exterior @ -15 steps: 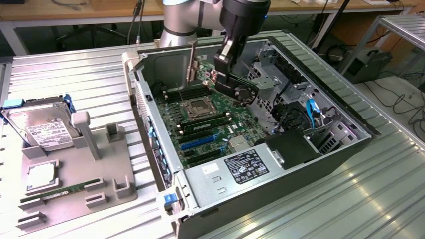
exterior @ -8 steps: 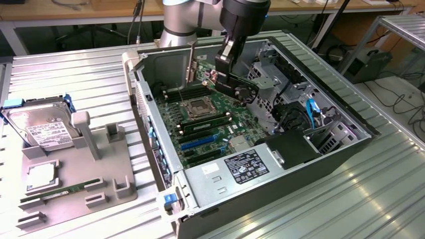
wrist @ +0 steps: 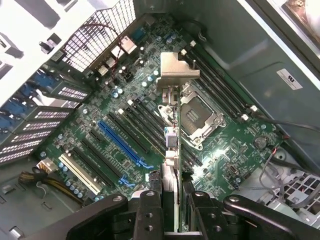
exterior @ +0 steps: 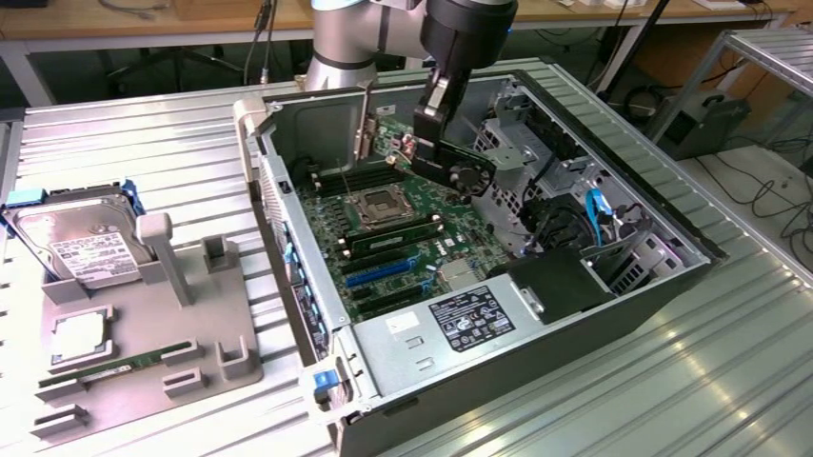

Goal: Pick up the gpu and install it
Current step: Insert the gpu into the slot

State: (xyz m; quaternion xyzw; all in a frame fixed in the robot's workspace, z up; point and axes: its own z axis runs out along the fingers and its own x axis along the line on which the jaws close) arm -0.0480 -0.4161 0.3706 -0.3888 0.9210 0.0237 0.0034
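Note:
My gripper hangs inside the open computer case, shut on the gpu. The gpu is a thin dark card with a round fan and a silvery end bracket. It hangs on edge above the green motherboard and does not touch it. In the wrist view the gpu shows edge-on between my black fingers, its bracket pointing toward the case's rear wall. It hovers over the row of black slots, between the CPU socket and the blue slot.
At the exterior view's left, a grey fixture holds a silver hard drive and a green RAM stick. The power supply fills the case's near end. Drive bays and cables crowd its right side.

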